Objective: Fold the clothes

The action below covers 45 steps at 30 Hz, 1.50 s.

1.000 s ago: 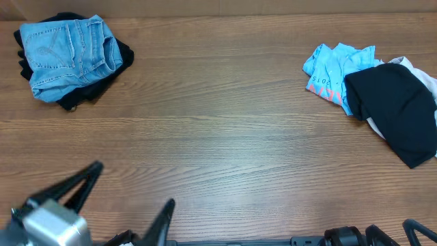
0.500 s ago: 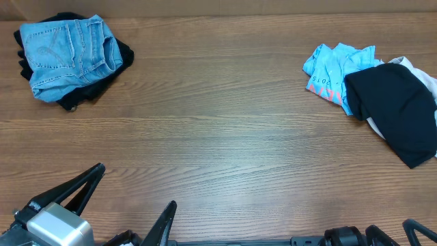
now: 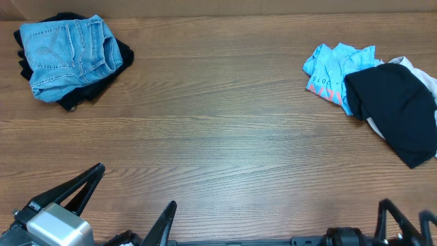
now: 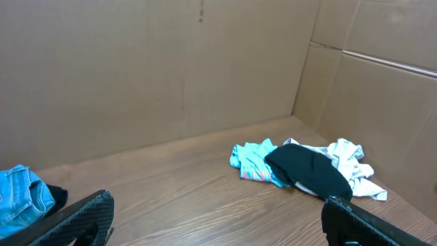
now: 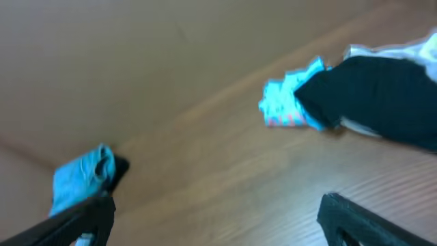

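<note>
A pile of unfolded clothes lies at the table's right: a black garment over a light blue shirt and a white one. It also shows in the left wrist view and the right wrist view. Folded blue jeans sit on a black garment at the far left. My left gripper is open and empty at the front left edge. My right gripper is open and empty at the front right edge.
Brown cardboard walls stand behind and beside the wooden table. The folded jeans stack also shows in the left wrist view and the right wrist view.
My right gripper has moved further into the overhead view at the front right edge. The left gripper has shifted very slightly. The clothes have not moved.
</note>
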### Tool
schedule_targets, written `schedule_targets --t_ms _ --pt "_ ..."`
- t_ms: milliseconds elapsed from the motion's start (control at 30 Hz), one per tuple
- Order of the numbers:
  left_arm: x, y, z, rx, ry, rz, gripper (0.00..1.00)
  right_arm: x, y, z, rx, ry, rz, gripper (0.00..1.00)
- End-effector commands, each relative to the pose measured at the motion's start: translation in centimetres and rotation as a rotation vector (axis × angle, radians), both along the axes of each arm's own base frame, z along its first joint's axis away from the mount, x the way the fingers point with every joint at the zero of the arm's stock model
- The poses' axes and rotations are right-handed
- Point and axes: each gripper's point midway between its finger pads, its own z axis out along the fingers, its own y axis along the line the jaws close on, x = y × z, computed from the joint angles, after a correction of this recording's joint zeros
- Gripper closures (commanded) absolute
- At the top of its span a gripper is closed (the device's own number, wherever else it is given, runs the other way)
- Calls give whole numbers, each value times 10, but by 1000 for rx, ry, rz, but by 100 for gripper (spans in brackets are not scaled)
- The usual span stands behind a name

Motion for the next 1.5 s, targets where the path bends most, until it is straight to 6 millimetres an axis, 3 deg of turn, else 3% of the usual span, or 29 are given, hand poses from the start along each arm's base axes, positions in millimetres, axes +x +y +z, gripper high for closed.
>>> schedule_targets --t_ms 0,100,200,300,467,833,933,1133,1233,1367,1467 --pt "1 -1 0 6 -3 -21 0 29 -5 -31 -13 -49 -29 0" --pt "1 -1 0 6 -3 -21 0 71 -6 -80 -14 -78 -30 0" --pt "1 -1 0 5 -3 -21 0 108 3 -106 -43 -204 34 0" --pt "1 -1 0 6 -3 -21 0 129 13 -125 -142 -301 116 0" --pt "1 -1 0 5 -3 -21 0 155 12 -134 -155 -436 108 0" --pt "1 -1 0 5 -3 -21 0 171 10 -143 -195 -592 88 0" --pt "1 -1 0 5 -3 -21 0 178 10 -164 -193 -574 90 0" --pt "1 -1 0 6 -3 -21 0 183 -14 -181 -204 -529 -48 0" --pt "1 -1 0 6 -3 -21 0 186 -16 -199 -204 -482 -53 0" --pt "1 -1 0 5 -3 -21 0 187 -17 -207 -204 -448 -57 0" --pt "1 -1 0 6 -3 -21 0 188 -17 -237 -204 -329 -45 0"
